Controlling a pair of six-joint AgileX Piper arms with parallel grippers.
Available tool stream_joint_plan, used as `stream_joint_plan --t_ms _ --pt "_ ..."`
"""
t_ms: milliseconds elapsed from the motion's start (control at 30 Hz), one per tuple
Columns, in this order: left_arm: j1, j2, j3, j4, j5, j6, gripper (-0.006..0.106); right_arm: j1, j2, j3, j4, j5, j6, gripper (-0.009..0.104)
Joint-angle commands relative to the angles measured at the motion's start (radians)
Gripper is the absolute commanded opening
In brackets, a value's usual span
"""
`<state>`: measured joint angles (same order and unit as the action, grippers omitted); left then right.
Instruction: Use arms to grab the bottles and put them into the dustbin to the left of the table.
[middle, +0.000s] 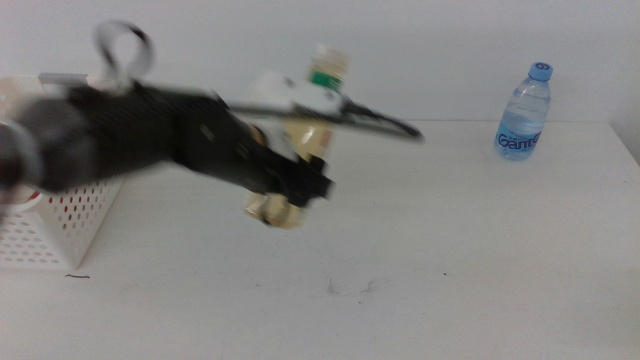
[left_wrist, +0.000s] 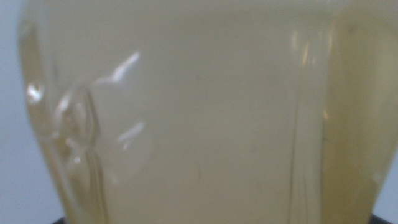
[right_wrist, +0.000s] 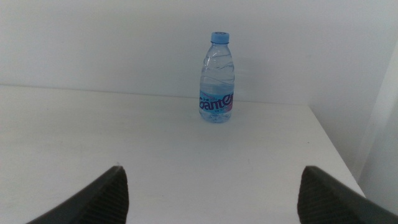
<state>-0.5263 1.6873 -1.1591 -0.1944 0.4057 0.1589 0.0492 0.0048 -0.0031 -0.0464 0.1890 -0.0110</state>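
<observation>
Yellow-liquid bottle held at left-centre, above the table

The yellow-liquid bottle, filled with pale yellow liquid, is clamped by the left gripper just right of the dustbin. The water bottle, nearly full, stands far right on the table. The right gripper is spread wide, empty, faced toward it.

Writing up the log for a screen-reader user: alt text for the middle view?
The left arm, motion-blurred, reaches in from the left with its claw around a yellow bottle lifted off the white table. A white bin sits at the left edge, and a blue-capped water bottle stands upright at the far right; the right arm is out of view.
</observation>
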Motion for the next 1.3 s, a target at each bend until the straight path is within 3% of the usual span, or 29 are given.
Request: stream_joint_plan --t_ms 0,267,500,900,1000,1067,1267 --pt "0.074 -0.071 -0.068 0.004 0.187 -0.004 -0.002 -0.006 -0.005 0.003 -0.002 -0.01 -0.005 0.09" --pt "0.473 -0.056 -0.452 0.065 0.799 0.127 -0.002 -0.006 -0.005 0.003 -0.002 -0.01 -0.005 0.09" --pt "0.76 0.03 -0.609 0.064 0.815 0.21 -0.002 -0.006 -0.005 0.003 -0.002 -0.01 -0.005 0.09" --pt "0.8 0.273 -0.609 0.091 0.815 0.231 0.002 -0.006 -0.005 0.003 -0.002 -0.01 -0.005 0.09" --pt "0.8 0.31 -0.609 0.1 0.815 0.231 0.012 -0.006 -0.005 0.003 -0.002 -0.01 -0.005 0.09" --pt "0.8 0.331 -0.609 0.102 0.815 0.229 0.024 -0.006 -0.005 0.003 -0.002 -0.01 -0.005 0.09" --pt "0.8 0.351 -0.609 0.127 0.815 0.2 0.082 -0.006 -0.005 0.003 -0.002 -0.01 -0.005 0.09"
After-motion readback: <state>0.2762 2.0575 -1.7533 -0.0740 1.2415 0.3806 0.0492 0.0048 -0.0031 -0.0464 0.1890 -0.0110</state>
